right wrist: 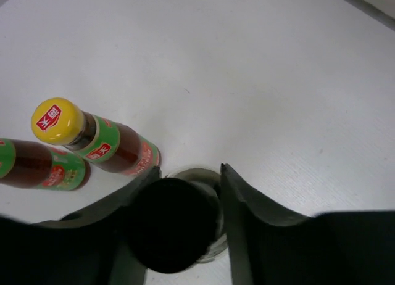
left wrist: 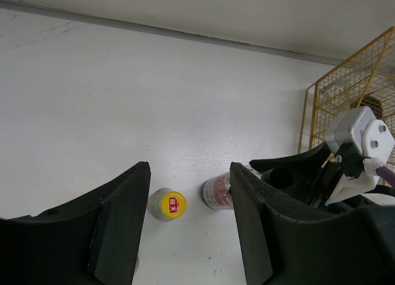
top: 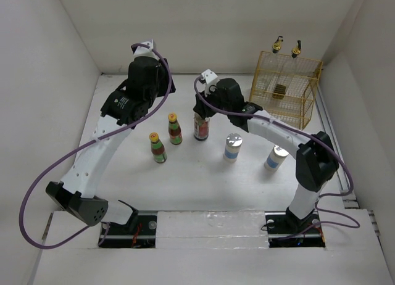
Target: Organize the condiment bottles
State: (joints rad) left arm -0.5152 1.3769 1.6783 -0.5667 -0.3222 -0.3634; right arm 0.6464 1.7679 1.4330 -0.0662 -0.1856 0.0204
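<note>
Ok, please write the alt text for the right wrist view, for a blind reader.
Seen from above, the right pincer straddles a black-capped jar, one dark jaw on each side of its cap. At picture left stand two green-labelled sauce bottles on a white table.

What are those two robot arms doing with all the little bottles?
They're tidying sauce bottles. The right pincer sits around the black-capped jar, but I can't tell if it's squeezing yet. The left pincer hangs open and empty. Two yellow-capped bottles and two shakers wait on the table, and two gold-topped bottles stand on the yellow wire rack.
</note>
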